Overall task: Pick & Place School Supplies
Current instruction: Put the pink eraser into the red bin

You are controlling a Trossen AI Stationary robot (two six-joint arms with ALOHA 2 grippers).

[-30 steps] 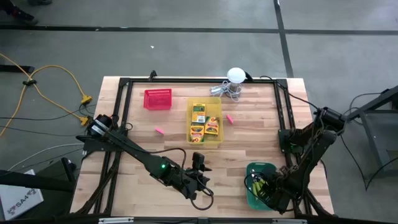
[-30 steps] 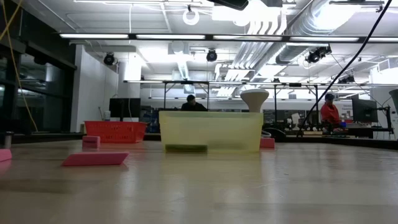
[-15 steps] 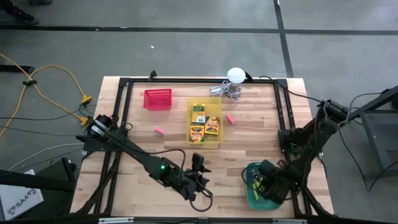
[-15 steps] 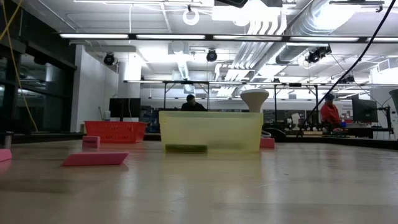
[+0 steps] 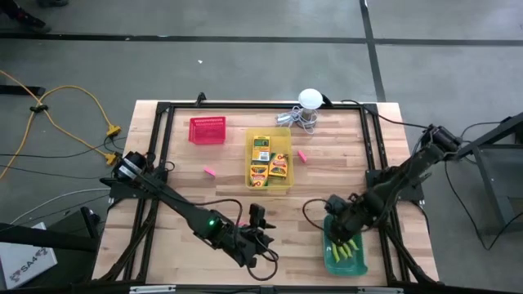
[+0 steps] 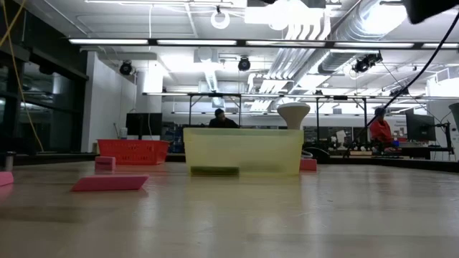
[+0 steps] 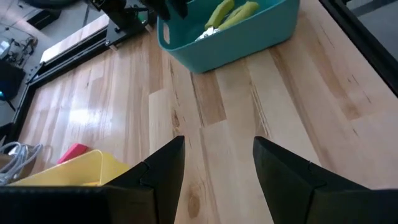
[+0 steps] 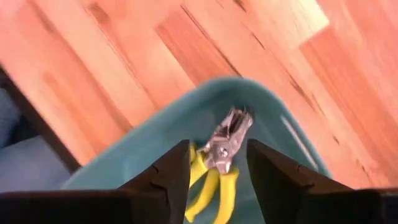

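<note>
Two small tools with yellow-green handles [image 5: 345, 247] lie inside the green bin [image 5: 358, 263] near the table's front right; the right wrist view shows one [image 8: 211, 177] with its metal head against the bin's floor. My right gripper [image 5: 335, 219] hangs open above the bin's far left rim, its fingers [image 8: 217, 149] apart with nothing between them. Several crayon boxes [image 5: 268, 160] lie in the yellow bin [image 5: 253, 181]. My left gripper [image 5: 265, 239] waits open over bare wood [image 7: 217, 162] near the front edge.
A red bin [image 5: 207, 130] stands at the far left. Pink erasers [image 5: 210, 171] [image 5: 301, 155] lie on the wood on either side of the yellow bin. A white bulb with a coiled cord sits at the far edge. A black frame [image 5: 372, 155] borders the table.
My right gripper has risen from low over the green bin and swung toward the table's far edge and its left, rolling its wrist as it went. The tools in the bin now show partly uncovered.
</note>
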